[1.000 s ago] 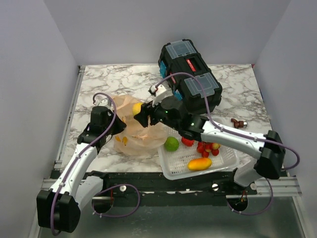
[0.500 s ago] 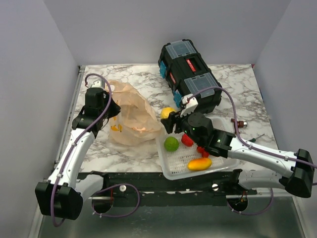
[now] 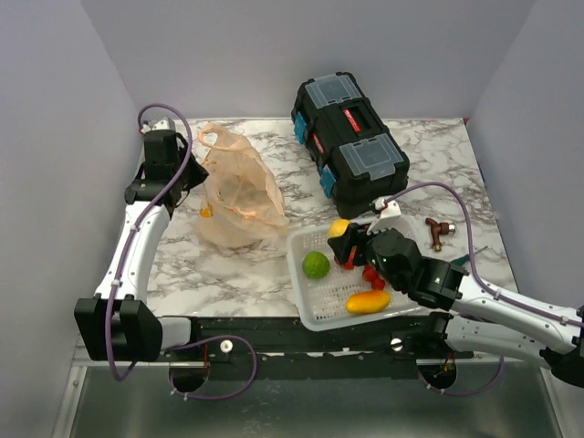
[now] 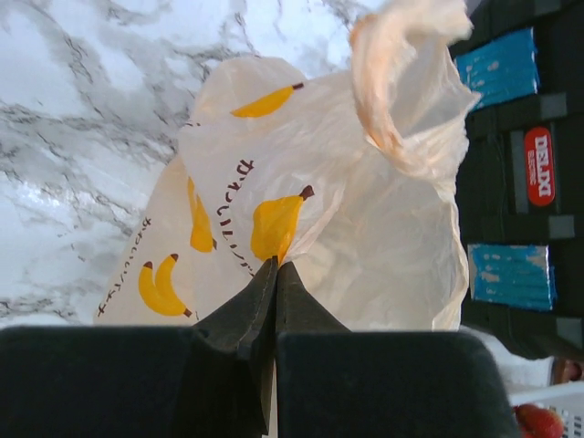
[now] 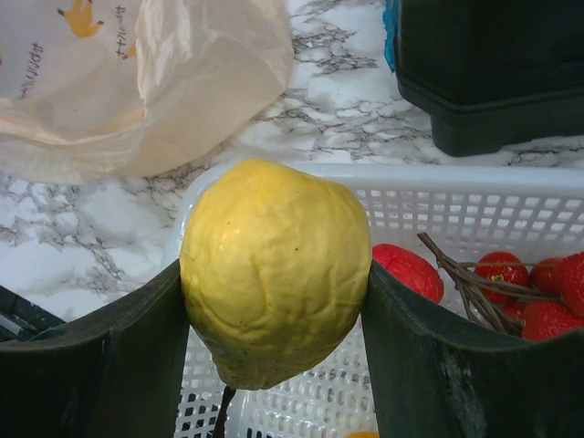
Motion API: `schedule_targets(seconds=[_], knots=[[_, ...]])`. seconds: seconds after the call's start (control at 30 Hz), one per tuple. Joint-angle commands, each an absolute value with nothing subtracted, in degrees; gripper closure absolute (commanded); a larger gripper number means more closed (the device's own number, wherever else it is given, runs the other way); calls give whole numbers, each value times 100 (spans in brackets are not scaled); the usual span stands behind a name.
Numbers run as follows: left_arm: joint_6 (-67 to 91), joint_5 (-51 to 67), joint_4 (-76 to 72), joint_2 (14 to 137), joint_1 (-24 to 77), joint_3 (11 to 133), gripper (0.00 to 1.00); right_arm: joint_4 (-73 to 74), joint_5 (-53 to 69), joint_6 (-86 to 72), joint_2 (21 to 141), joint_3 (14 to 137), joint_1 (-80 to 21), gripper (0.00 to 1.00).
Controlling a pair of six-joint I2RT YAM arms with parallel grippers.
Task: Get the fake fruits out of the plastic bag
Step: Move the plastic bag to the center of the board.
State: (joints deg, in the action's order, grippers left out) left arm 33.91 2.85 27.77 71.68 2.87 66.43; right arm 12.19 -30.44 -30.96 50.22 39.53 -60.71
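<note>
The peach-tan plastic bag (image 3: 239, 196) with banana prints stands bunched up at the back left, and also shows in the left wrist view (image 4: 310, 210) and the right wrist view (image 5: 137, 82). My left gripper (image 3: 189, 172) is shut on the bag's film (image 4: 276, 266) at its left side. My right gripper (image 3: 341, 239) is shut on the yellow lemon-like fruit (image 5: 274, 269) and holds it just above the white mesh basket (image 3: 306, 310). The red round fruit (image 5: 406, 272) and the bunch of red berries (image 5: 538, 292) lie in the basket.
The basket (image 5: 456, 173) also holds a green lime-like ball (image 3: 316, 265) and an orange mango-like fruit (image 3: 368, 301). A black toolbox (image 3: 351, 146) with blue latches stands behind it. A small brown object (image 3: 436, 230) lies right of the basket. Grey walls enclose the marble table.
My right gripper has carried the lemon from the bag's mouth rightward and nearer, to over the basket. My left gripper has pulled the bag up and toward the back left.
</note>
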Motion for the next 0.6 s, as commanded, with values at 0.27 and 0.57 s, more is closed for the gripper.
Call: schedule_targets(seconds=[0.27, 0.57], knots=[[3645, 908, 2731, 7356, -192, 6755, 85, 2666, -3107, -4210, 5211, 4032, -6093, 86], [3500, 400, 2692, 6516, -193, 6537, 53, 3096, -2031, -4477, 5854, 4207, -6090, 84]])
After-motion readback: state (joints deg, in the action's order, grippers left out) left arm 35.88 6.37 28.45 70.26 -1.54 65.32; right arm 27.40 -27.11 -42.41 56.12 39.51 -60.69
